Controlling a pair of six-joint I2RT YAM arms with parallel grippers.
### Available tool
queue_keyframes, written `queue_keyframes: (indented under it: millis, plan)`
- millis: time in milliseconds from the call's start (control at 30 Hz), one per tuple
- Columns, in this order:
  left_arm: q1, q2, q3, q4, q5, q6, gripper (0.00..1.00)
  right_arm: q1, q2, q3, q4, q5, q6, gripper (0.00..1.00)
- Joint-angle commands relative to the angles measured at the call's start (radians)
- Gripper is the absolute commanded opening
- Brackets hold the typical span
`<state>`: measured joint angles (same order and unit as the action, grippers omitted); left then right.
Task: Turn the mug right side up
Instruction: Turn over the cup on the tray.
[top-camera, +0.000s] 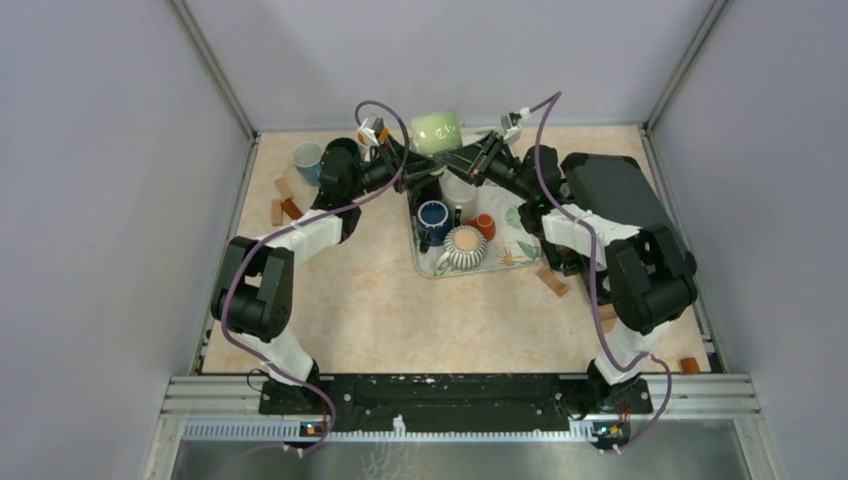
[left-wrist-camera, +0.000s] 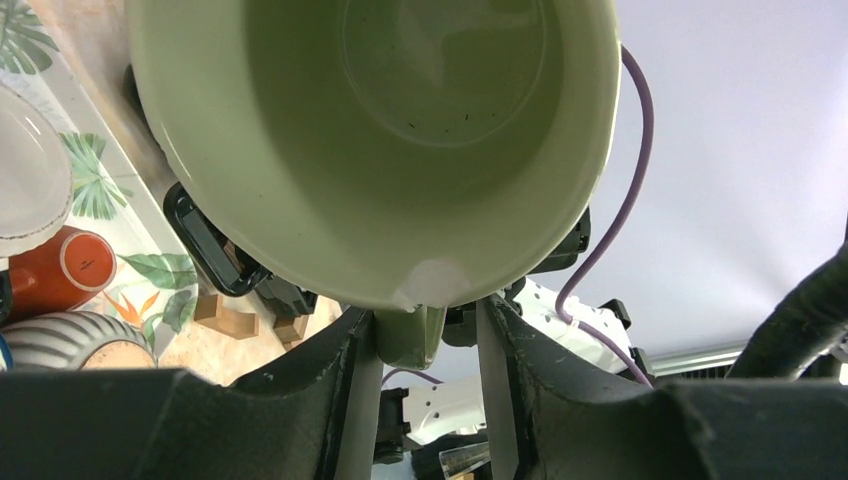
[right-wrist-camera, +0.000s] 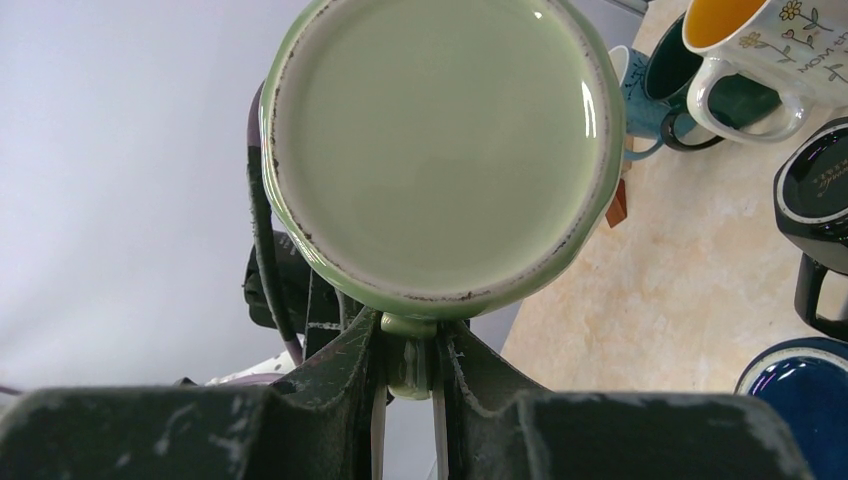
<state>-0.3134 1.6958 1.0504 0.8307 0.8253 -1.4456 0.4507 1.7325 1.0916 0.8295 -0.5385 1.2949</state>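
A pale green mug (top-camera: 436, 130) hangs in the air over the back of the table, between both grippers. In the left wrist view I look into its open mouth (left-wrist-camera: 400, 130). In the right wrist view I see its base (right-wrist-camera: 440, 150). My right gripper (right-wrist-camera: 408, 345) is shut on the mug's handle (right-wrist-camera: 408, 375). My left gripper (left-wrist-camera: 428, 330) is open around the same handle (left-wrist-camera: 408, 338), which touches the left finger while a gap shows beside the right finger. In the top view the left gripper (top-camera: 408, 157) and the right gripper (top-camera: 468, 160) meet under the mug.
A leaf-patterned tray (top-camera: 515, 250) holds a dark blue mug (top-camera: 433, 218), a striped mug (top-camera: 463, 247), an orange cup (top-camera: 483, 225) and a white mug (top-camera: 458, 192). A light blue mug (top-camera: 308, 160) and wooden blocks (top-camera: 283, 202) are at back left. A black box (top-camera: 615, 195) is at right.
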Motion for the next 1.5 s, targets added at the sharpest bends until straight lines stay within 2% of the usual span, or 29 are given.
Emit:
queue_keyframes:
  millis: [0, 167, 433, 667, 800, 1000, 1167, 1300, 1467]
  plan:
    - [-0.007, -0.001, -0.008, 0.083, 0.035, -0.001, 0.45, 0.015, -0.006, 0.053, 0.120, -0.007, -0.014, 0.00]
    - [-0.007, -0.002, -0.007, 0.086, 0.036, -0.001, 0.44, 0.016, -0.006, 0.051, 0.118, -0.008, -0.013, 0.00]
    - [-0.007, -0.002, -0.009, 0.087, 0.046, 0.001, 0.36, 0.015, -0.005, 0.059, 0.106, -0.013, -0.017, 0.00]
    - [-0.007, -0.001, 0.013, 0.060, 0.053, 0.015, 0.18, 0.016, -0.006, 0.049, 0.097, -0.017, -0.022, 0.00]
    - [-0.007, -0.006, 0.028, 0.023, 0.056, 0.048, 0.01, 0.016, -0.008, 0.043, 0.078, -0.018, -0.040, 0.00]
    - [-0.004, -0.047, 0.053, -0.077, 0.027, 0.154, 0.00, 0.015, -0.017, 0.036, 0.035, -0.013, -0.075, 0.00]
    - [-0.003, -0.091, 0.087, -0.199, -0.027, 0.270, 0.00, 0.016, -0.029, 0.016, 0.018, 0.004, -0.099, 0.22]
    - [-0.001, -0.118, 0.114, -0.268, -0.072, 0.339, 0.00, 0.016, -0.040, 0.009, -0.022, 0.017, -0.136, 0.35]
    - [0.004, -0.133, 0.165, -0.355, -0.108, 0.410, 0.00, 0.014, -0.061, 0.000, -0.065, 0.038, -0.170, 0.46]
